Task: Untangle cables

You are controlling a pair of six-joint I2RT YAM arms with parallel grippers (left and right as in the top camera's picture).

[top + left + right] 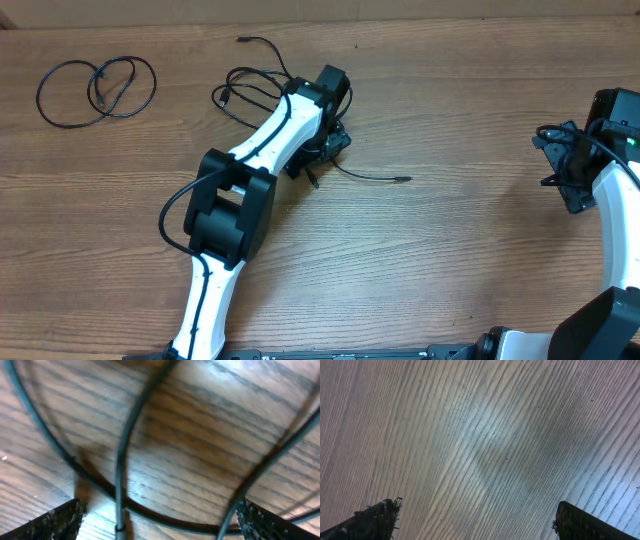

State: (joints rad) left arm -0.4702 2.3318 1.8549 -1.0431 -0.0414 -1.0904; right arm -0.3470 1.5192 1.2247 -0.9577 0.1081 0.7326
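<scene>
Wide-open, empty left gripper (160,510) straddles thin black cables (121,455), likely limp and light, near the middle of the wooden table (450,260); pinch one strand; right gripper (477,507) likewise open, empty.

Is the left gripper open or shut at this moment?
Open. In its wrist view the left gripper has its fingers wide apart at the bottom corners; the cables lie on the table between them, not pinched.

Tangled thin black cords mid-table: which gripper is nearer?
Left. The left gripper sits directly over the cords, open fingers straddling strands; the right gripper hovers far to the right over bare wooden table.
</scene>
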